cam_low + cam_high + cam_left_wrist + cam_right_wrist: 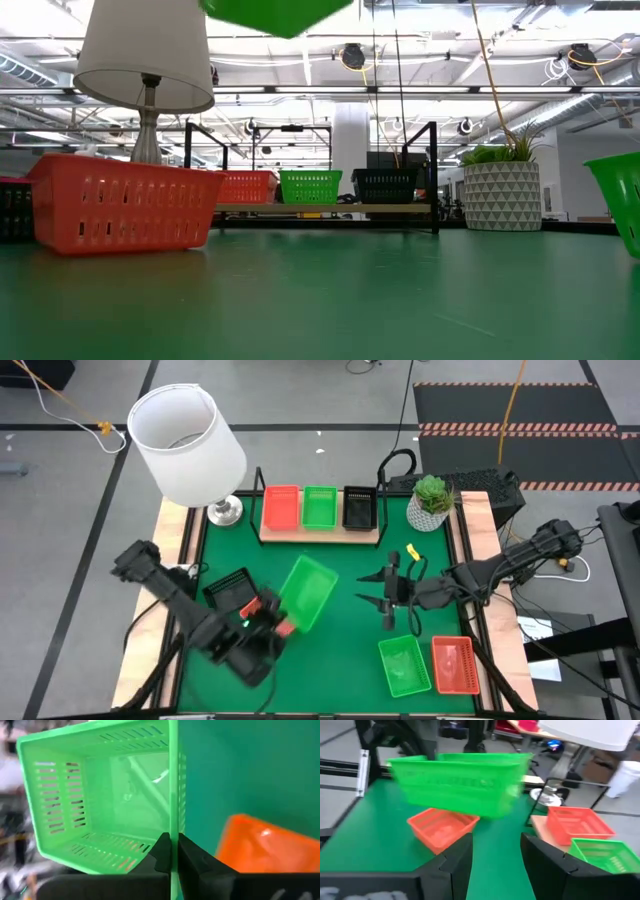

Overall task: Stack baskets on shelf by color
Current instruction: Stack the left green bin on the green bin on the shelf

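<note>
The left gripper is pinched tight on the rim of a green basket and holds it up in the air, tipped, over the middle of the green table. An orange basket sits under it, beside what looks like a black one. On the far shelf sit an orange-red basket, a green one and a black one. The right gripper waits near the middle with its fingers apart. Two more baskets, green and orange, lie on the near right.
</note>
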### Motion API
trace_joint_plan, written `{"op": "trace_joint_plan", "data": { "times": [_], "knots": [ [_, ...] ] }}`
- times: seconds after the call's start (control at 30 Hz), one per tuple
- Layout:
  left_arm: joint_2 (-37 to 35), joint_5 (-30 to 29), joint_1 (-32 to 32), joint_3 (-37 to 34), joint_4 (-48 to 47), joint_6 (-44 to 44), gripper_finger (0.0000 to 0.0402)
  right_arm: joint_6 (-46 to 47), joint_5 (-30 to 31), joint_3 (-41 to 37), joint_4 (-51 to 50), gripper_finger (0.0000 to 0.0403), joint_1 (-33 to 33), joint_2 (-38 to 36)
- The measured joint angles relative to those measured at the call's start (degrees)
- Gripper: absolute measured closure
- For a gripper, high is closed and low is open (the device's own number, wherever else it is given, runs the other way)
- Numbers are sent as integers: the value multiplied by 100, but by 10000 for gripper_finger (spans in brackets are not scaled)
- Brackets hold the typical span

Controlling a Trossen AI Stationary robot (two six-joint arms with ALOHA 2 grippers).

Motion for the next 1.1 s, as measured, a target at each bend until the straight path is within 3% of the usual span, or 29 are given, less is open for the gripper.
{"op": "trace_joint_plan", "data": {
  "times": [0.13,0.23,0.5,0.7,0.87,1.1],
  "knots": [
    [0,-177,802,0,10,87,386,-264,490,0,125,243,-16,136],
    [0,-183,1423,0,44,-68,382,-1029,592,0,442,243,-31,415],
    [212,-51,2704,-1,405,-760,384,-1891,686,0,1605,243,-625,1307],
    [537,347,2850,-20,488,-377,392,-2521,494,-2,2345,243,-1211,1688],
    [632,343,2763,-22,671,-35,383,-2637,-325,0,2311,243,-1532,1763],
    [636,330,2607,-17,850,195,376,-2653,-567,-2,2081,244,-1668,1765]
  ]
}}
